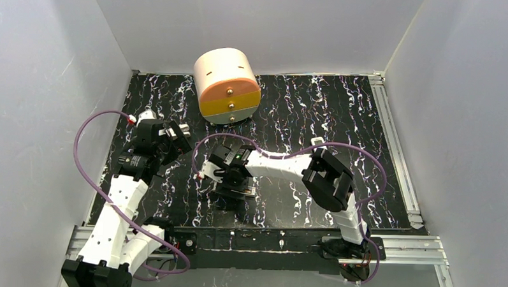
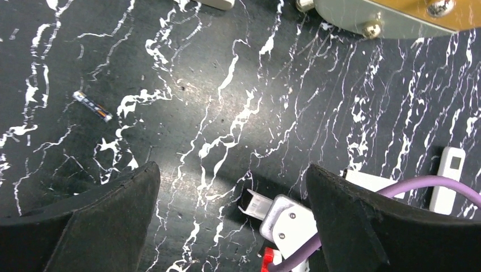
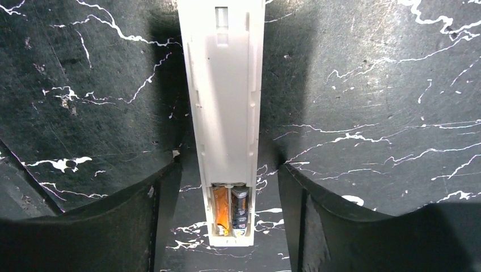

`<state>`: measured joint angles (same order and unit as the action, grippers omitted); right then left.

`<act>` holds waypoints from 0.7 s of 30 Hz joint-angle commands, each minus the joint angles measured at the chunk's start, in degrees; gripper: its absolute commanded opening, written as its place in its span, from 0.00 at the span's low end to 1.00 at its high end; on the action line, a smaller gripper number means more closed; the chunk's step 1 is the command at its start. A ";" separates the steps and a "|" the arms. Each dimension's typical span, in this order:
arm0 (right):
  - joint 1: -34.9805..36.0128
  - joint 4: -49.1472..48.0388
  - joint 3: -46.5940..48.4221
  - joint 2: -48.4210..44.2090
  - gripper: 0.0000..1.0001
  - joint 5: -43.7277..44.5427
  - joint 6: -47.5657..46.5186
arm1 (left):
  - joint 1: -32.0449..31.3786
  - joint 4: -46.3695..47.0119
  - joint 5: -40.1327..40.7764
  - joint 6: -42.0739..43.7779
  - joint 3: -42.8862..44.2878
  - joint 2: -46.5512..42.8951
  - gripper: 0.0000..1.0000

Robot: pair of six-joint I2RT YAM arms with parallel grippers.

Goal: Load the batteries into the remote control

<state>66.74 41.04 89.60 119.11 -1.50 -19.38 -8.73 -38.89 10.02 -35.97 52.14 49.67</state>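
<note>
In the right wrist view the white remote control [image 3: 224, 102] lies back up on the black marbled table. Its battery bay at the near end is uncovered. Two batteries sit side by side in it, one orange [image 3: 221, 209] and one dark [image 3: 240, 208]. My right gripper [image 3: 227, 170] is open, with one finger on each side of the remote and a gap on both sides. In the top view it [image 1: 236, 184] hides most of the remote. My left gripper [image 2: 232, 175] is open and empty above bare table. A slim dark cylinder with an orange end [image 2: 91, 106] lies loose to its far left.
A round drum with an orange and yellow face [image 1: 228, 85] stands at the back. A narrow white bar with a small grey window [image 2: 448, 178] and a white piece [image 2: 371, 182] lie right of the left gripper. The right arm's purple cable [image 2: 408, 184] and connector [image 2: 286, 224] are close by.
</note>
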 commanded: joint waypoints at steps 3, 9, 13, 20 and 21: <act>-0.86 -4.94 -0.12 -7.10 0.76 -2.67 4.92 | 0.38 1.63 -5.40 2.30 2.00 1.31 0.99; -7.37 -23.59 -13.12 -22.25 0.75 -7.83 20.54 | 0.38 2.66 -12.50 6.84 2.57 2.60 0.99; -16.66 -34.90 -25.60 -32.81 0.73 -4.78 38.86 | 0.38 6.08 -23.35 7.70 1.56 4.63 0.98; -26.11 -23.37 -33.78 -41.58 0.73 11.53 55.66 | -2.56 20.69 -37.21 -3.16 -4.40 10.40 0.99; -28.19 -21.77 -34.65 -41.54 0.72 10.68 57.00 | -4.56 22.28 -37.28 -4.44 -4.99 11.50 0.99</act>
<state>42.72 13.23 57.32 78.48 4.12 25.12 -9.54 -24.77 -19.14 -34.63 49.91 58.63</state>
